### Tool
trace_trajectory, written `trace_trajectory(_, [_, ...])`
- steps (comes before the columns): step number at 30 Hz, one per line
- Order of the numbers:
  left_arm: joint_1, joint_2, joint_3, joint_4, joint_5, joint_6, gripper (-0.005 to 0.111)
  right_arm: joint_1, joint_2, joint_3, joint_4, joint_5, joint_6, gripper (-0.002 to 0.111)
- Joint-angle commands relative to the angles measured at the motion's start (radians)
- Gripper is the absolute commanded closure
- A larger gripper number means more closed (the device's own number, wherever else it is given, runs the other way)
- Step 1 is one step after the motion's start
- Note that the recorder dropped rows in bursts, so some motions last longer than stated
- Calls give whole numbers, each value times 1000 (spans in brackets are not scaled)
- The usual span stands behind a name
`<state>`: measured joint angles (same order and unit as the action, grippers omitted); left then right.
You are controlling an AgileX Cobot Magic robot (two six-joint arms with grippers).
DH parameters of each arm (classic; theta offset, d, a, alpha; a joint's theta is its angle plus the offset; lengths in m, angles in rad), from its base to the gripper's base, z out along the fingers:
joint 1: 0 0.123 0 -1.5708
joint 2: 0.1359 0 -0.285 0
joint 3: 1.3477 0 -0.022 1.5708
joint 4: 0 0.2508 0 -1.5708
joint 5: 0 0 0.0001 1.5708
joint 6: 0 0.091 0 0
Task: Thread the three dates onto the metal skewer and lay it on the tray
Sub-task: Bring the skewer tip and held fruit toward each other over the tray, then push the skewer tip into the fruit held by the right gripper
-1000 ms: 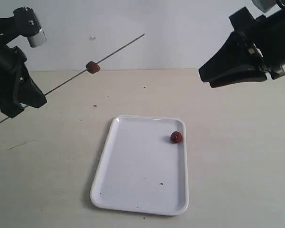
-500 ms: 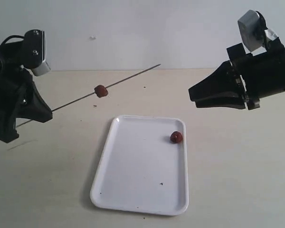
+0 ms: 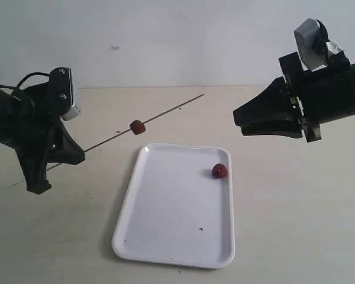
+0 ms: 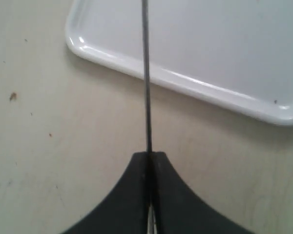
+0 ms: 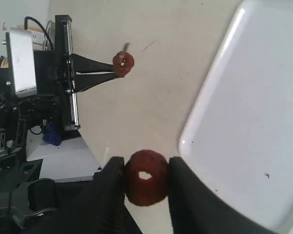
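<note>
My left gripper (image 3: pixel 77 155) (image 4: pixel 150 155) is shut on the metal skewer (image 3: pixel 165 113) (image 4: pixel 146 73), which slants up and to the right above the table. One date (image 3: pixel 137 126) (image 5: pixel 123 63) is threaded on it near the middle. My right gripper (image 3: pixel 238 121) (image 5: pixel 146 170) hovers at the right, above the tray's far right corner. It is shut on a second date (image 5: pixel 146 178) with a hole through it; the exterior view hides that date. A third date (image 3: pixel 219 171) lies in the white tray (image 3: pixel 171 207) (image 4: pixel 210 44) (image 5: pixel 249 122) by its right rim.
The tray lies on a pale table (image 3: pixel 296 225) with a few dark specks. A white wall (image 3: pixel 177 41) stands behind. In the right wrist view, the left arm's black frame and cabling (image 5: pixel 44 73) stand beyond the skewer.
The left arm has come down and to the right, bringing the skewer and its date lower and nearer the tray. The right gripper dropped and shifted slightly left, still holding its date.
</note>
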<state>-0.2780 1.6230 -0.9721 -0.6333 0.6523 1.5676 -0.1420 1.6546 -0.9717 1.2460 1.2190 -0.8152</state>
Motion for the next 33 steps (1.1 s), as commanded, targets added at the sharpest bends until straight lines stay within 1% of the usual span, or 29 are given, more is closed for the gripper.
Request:
trace_trajectory(1, [-1, 9, 2, -201, 49, 197, 107, -3, -3, 4, 17, 2, 61, 79])
trace_trajectory(5, [-1, 30, 2, -170, 76, 206, 107, -3, -13, 4, 17, 2, 61, 79])
trace_trajectory(6, [-1, 32, 2, -101, 78, 177, 107, -3, -22, 0, 15, 2, 61, 79])
trace_trajectory(7, [-1, 32, 2, -81, 80, 173, 107, -3, -24, -7, 4, 2, 71, 79])
trace_trajectory(9, [-1, 32, 2, -60, 81, 155, 107, -5, -24, -34, -35, 2, 114, 79])
trace_trajectory(12, [-1, 32, 2, -56, 83, 155, 107, -5, -24, -104, -146, 2, 245, 79])
trace_trajectory(15, [-1, 34, 2, -58, 83, 183, 107, -5, -24, -122, -160, 2, 295, 79])
trace_trajectory(17, [-1, 42, 2, -94, 83, 247, 107, -3, -24, -122, -158, 2, 313, 79])
trace_trajectory(19, [-1, 71, 4, -168, 83, 334, 107, 2, -24, -122, -158, 2, 334, 79])
trace_trajectory(23, [-1, 90, 4, -211, 79, 389, 107, 2, -24, -122, -158, 2, 351, 79])
trace_trajectory(28, [-1, 92, 4, -329, 79, 486, 107, 50, -24, -122, -175, 2, 370, 79])
trace_trajectory(33, [-1, 99, 4, -334, 79, 496, 107, 72, -24, -122, -166, 2, 370, 79])
